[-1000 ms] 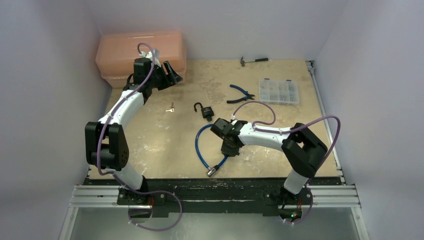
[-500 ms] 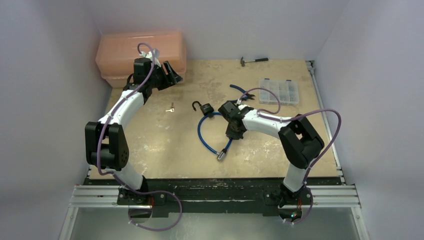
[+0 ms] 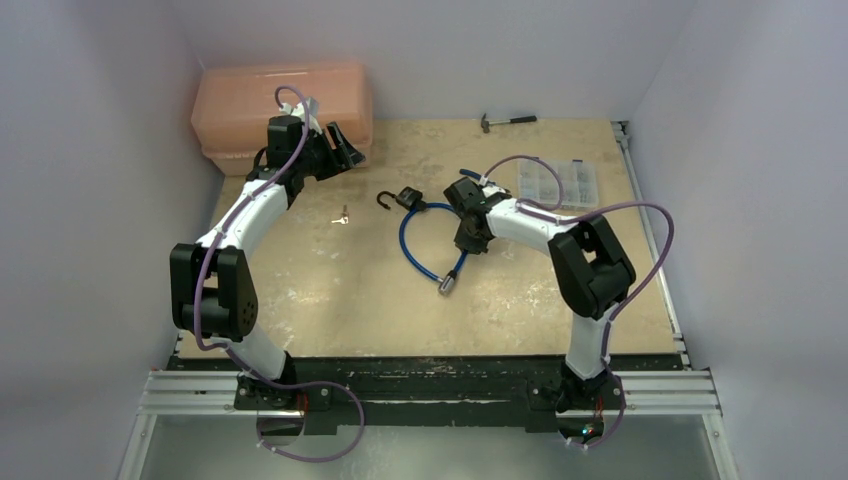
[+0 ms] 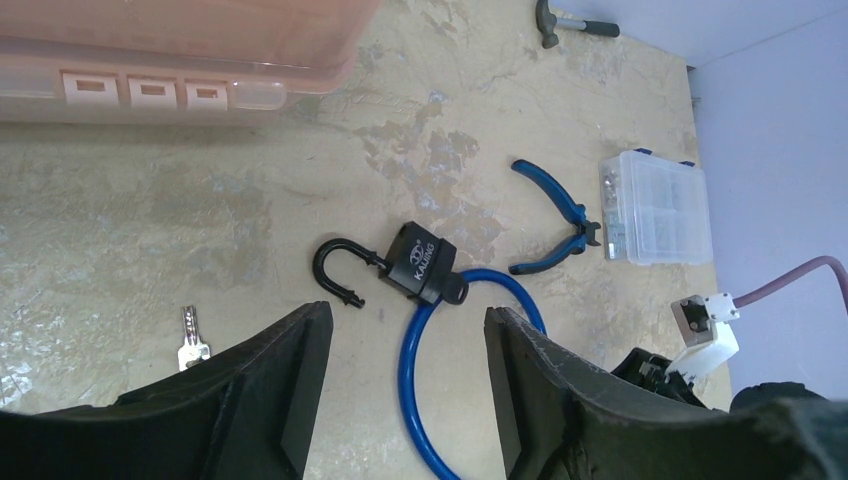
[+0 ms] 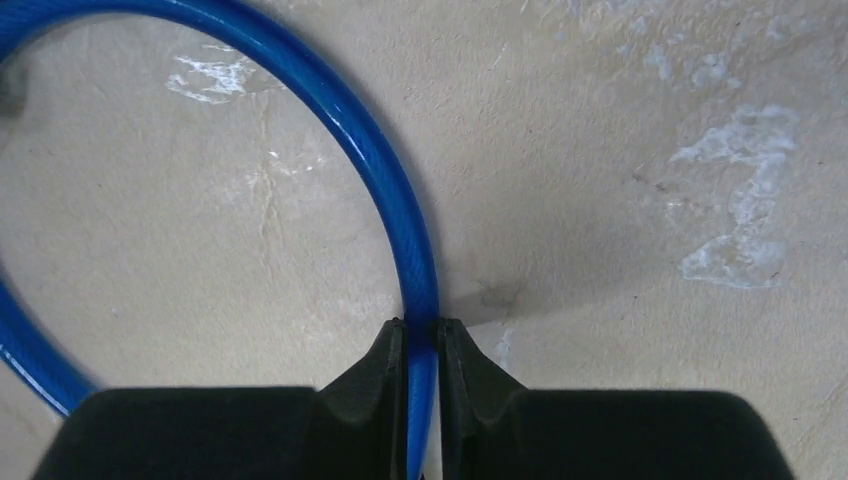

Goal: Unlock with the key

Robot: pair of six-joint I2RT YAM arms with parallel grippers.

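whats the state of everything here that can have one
padlock: shackle swung open
key: seemingly in padlock's base
silver key: lying loose, apart from padlock
cable: looped, pinched by right gripper
left gripper: jaws open, empty
right gripper: jaws shut on cable
pliers: handles spread
parts box: lid shut
bin: closed

R fingers (image 5: 375, 380) dragged cable (image 3: 402, 240) + padlock (image 3: 408, 197) farther back.
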